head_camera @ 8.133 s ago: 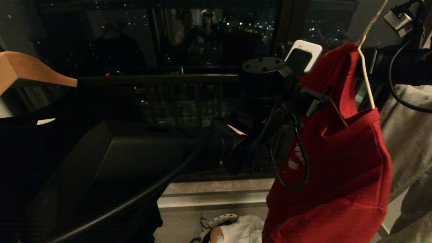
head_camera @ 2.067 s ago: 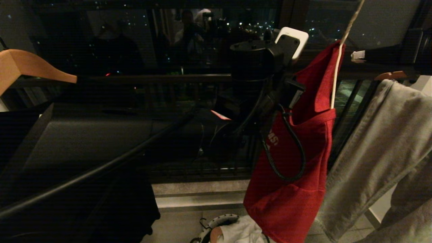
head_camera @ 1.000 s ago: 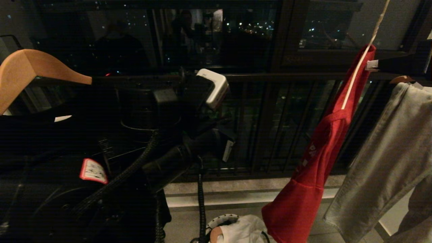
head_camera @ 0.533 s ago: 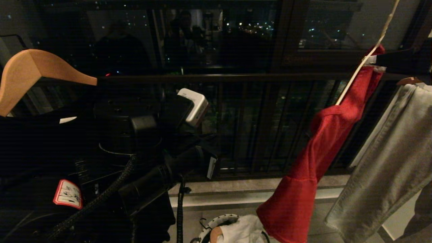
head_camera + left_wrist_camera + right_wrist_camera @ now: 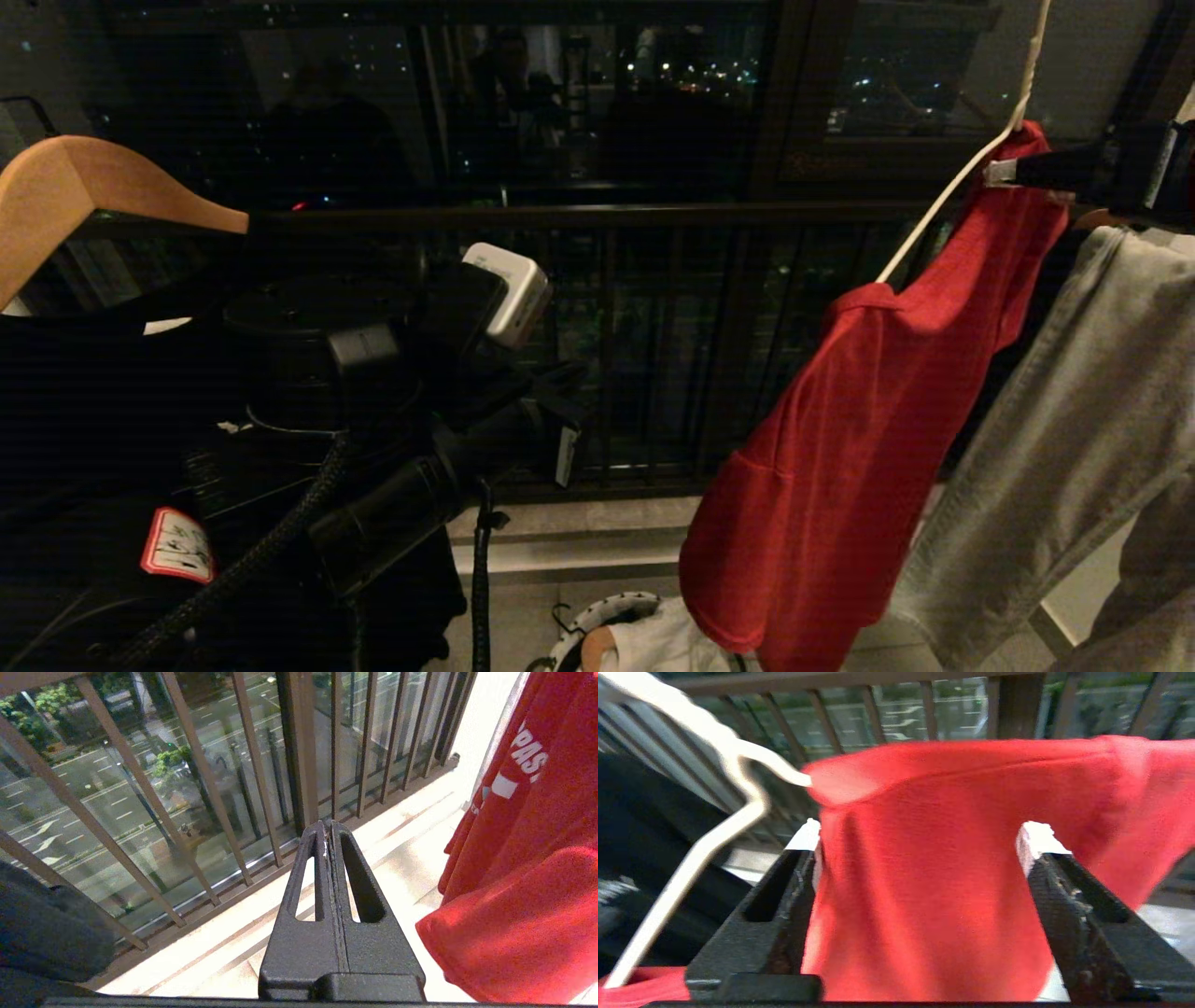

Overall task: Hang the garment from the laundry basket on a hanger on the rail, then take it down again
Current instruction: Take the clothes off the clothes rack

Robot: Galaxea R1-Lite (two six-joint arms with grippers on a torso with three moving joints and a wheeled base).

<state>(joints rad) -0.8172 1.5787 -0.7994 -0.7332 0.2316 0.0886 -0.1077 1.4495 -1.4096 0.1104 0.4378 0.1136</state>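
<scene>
The red T-shirt [image 5: 840, 448] hangs from the thin white wire hanger [image 5: 943, 201] at the right, its shoulder up by the hanger's neck and its hem down over the floor, near the laundry basket [image 5: 597, 621] at the lower edge of the head view. A pale grey garment [image 5: 1074, 420] hangs just beside it on the right, close enough that they seem to touch, though the dim light makes that hard to settle.

The right hand [image 5: 920, 844] is up at the shirt's top, its two fingers [image 5: 1069, 891] spread wide with red cloth lying between them, not pinched. The left hand [image 5: 328, 830] sits to the left of the shirt, apart from it, fingers pressed flat together on nothing, pointing toward the balcony railing [image 5: 299, 756].

Between the left arm and the shirt lies open room down to the pale sill. At the far left a wooden hanger [image 5: 75, 196] carries a black garment [image 5: 75, 411]. Beyond the bars a night street shows, and dark window glass above.
</scene>
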